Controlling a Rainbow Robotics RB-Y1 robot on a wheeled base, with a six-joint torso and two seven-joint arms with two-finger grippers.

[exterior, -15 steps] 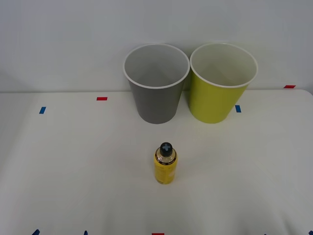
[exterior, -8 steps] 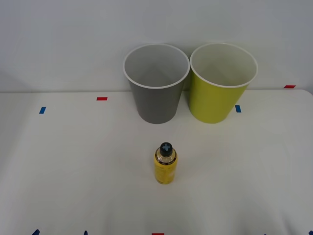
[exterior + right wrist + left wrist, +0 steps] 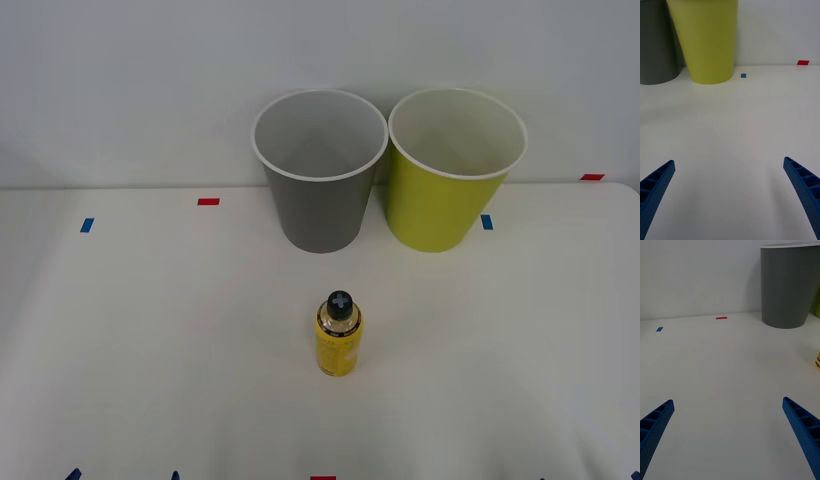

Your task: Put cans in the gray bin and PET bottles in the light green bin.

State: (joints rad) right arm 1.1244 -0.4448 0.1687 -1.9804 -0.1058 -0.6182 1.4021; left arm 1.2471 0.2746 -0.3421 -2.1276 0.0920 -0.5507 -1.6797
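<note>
The PET bottle [image 3: 339,335] stands upright on my white desk [image 3: 150,350], black cap up, near the middle and toward my side, with bare desk on all sides of it. Behind it, at the desk's far edge against the wall, the gray bin [image 3: 320,170] and the light green bin [image 3: 456,168] stand side by side, rims very close or just touching; I cannot tell which. The gray one sits almost straight behind the bottle, the green one to its right. Both are open at the top, and their pale insides look bare as far as I can see down into them.

My left claw [image 3: 728,435] hangs low over the desk with its blue fingers [image 3: 655,427] spread wide, nothing between them. Ahead of it lies open white surface up to the gray bin, and a sliver of the bottle's yellow label shows at the border of the left wrist view. My right claw [image 3: 728,195] is likewise spread wide and holds nothing, over bare desk, with the green bin ahead and the gray one beside it.

Small red [image 3: 208,201] and blue [image 3: 87,225] tape marks dot the desk toward its far edge, and one red mark sits at the near edge. The desk's right corner curves away near a red mark [image 3: 592,177].
</note>
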